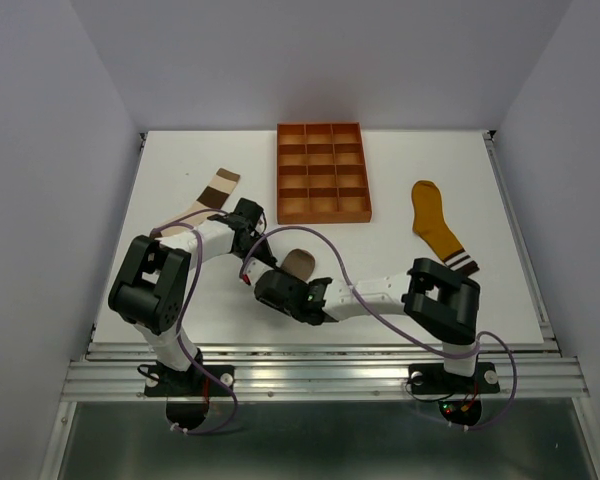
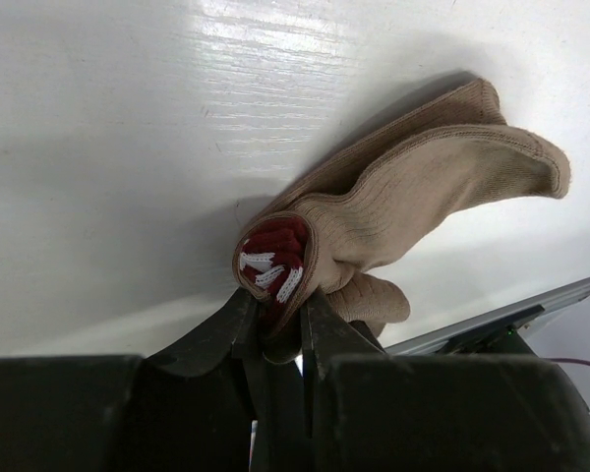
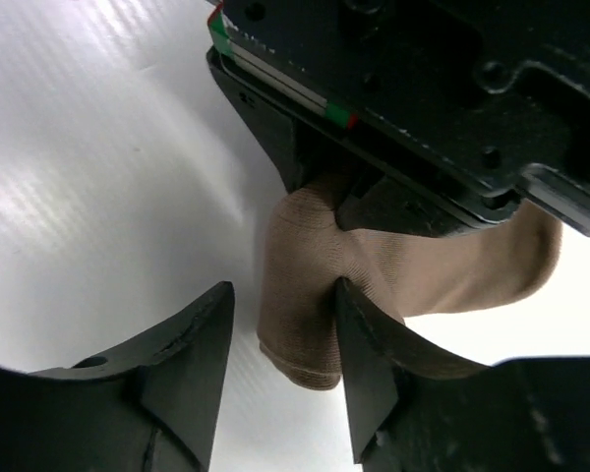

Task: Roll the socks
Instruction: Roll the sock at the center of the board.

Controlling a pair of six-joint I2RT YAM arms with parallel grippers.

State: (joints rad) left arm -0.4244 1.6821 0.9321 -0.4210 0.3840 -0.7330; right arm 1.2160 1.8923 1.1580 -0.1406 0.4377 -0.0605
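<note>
While the left gripper (image 2: 277, 320) is clamping, jaws nearly closed, on the rolled cuff of the taupe sock (image 2: 423, 197), maroon-and-white stripes are showing at the core of the roll. The rest of the sock is trailing away from that claw, up and to the right in the left wrist view, with the toe at the far end. The right gripper (image 3: 282, 290) is half open and closing, gripping nothing yet. In its own camera a fold of the taupe fabric is hanging from the left claw into the gap between its fingers, touching one finger and leaving a gap beside the other. Seen from above, the sock is sitting low over the white table (image 1: 400, 290), just on the near side of the orange compartment tray (image 1: 321, 217), toward the arm bases, with both claws meeting at it. A brown-cream-white colour-blocked sock (image 1: 217, 190) is lying flat to the left of the tray and a mustard sock (image 1: 435, 225) to its right, both well apart from the claws. By the look of it the roll is already well under way. The loose length is running away from the held cuff and the right arm is the nearer to it, so the coming move is probably calling for that claw to close on the fold and wind it round the cuff along the sock's long axis
</note>
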